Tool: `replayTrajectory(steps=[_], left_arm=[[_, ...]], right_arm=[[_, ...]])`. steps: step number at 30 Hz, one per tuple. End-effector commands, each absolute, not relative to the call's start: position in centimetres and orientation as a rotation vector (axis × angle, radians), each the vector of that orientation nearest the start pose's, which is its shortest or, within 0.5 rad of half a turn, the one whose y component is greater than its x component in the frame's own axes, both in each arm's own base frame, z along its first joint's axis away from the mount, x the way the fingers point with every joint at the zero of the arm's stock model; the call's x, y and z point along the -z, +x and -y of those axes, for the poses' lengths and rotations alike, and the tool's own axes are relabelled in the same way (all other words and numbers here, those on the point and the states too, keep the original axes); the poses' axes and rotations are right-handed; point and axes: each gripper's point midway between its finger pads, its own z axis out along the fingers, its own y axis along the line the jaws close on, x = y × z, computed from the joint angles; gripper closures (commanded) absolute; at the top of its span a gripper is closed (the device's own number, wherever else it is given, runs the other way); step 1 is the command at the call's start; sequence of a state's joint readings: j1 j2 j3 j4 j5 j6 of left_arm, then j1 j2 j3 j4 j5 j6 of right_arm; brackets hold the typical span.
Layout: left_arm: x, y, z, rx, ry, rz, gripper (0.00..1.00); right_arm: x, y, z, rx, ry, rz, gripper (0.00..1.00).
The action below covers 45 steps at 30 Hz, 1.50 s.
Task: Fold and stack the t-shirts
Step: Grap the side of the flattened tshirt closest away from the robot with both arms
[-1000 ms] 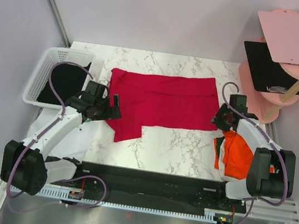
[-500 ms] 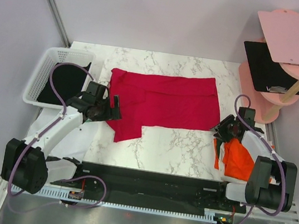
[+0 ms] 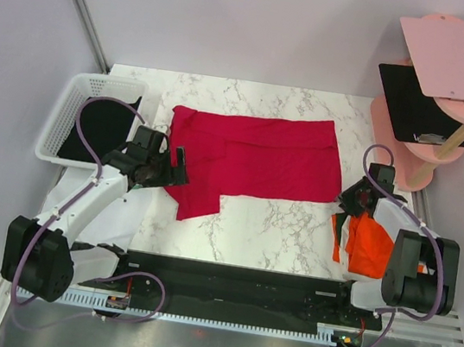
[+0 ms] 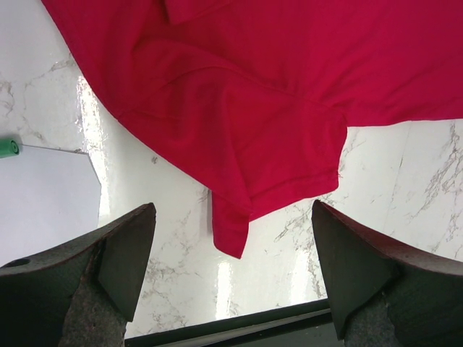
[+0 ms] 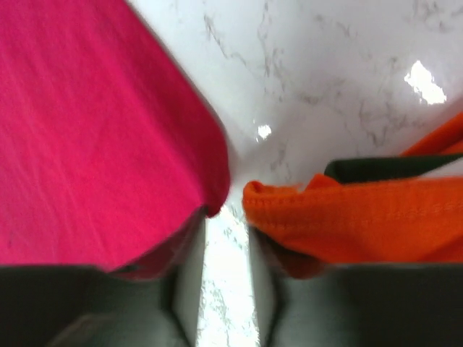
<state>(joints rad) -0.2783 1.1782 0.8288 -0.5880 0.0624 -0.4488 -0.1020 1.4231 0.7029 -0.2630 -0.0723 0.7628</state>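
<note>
Right tool (image 5: 226,282) drawn back, tips blurred behind red t-shirt (image 5: 94,144), orange t-shirt (image 5: 362,217)

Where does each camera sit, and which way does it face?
Top: above and behind, looking down on the table; left arm and right arm show.
Left wrist: on the left arm, looking down past its fingers at the red shirt.
Right wrist: low over the table; its fingers, red shirt left, orange shirt right.
All share the red shirt.

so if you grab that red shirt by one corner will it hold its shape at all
Probably not: the red shirt lies in soft folds and creases, so it would likely droop and unfold. It looks thin, so a push would probably bunch it rather than slide it whole.
</note>
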Motion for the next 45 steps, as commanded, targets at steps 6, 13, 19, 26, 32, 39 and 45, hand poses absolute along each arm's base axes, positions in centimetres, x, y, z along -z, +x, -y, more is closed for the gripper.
replayTrajectory(steps=[6,13,19,26,32,39,45], left_arm=[[-7.9,25.9,11.5,0.366,-0.212,-2.659,0.06],[-5.8,23.1,12.9,0.406,-0.18,-2.773,0.53],[-3.9,21.2,14.5,0.358,-0.117,-2.855,0.54],[-2.7,20.4,14.6,0.243,-0.096,-2.89,0.55],[-2.6,20.4,12.8,0.029,-0.088,-2.907,0.61],[-2.6,20.6,13.3,-0.018,-0.061,-2.91,0.67],[-2.3,20.8,13.2,-0.08,-0.038,-2.912,0.54]], right_arm=[[-4.4,36.7,-0.1,-0.352,0.991,-2.26,1.0],[-5.2,38.8,-0.9,-0.426,0.938,-2.255,1.0],[-6.7,40.6,-1.3,-0.479,0.9,-2.237,1.0],[-6.6,41.1,-1.6,-0.495,0.882,-2.249,1.0],[-5.9,41.0,-1.8,-0.507,0.883,-2.259,1.0],[-5.8,40.9,-1.9,-0.51,0.873,-2.265,1.0],[-5.8,40.8,-1.9,-0.516,0.871,-2.266,1.0]])
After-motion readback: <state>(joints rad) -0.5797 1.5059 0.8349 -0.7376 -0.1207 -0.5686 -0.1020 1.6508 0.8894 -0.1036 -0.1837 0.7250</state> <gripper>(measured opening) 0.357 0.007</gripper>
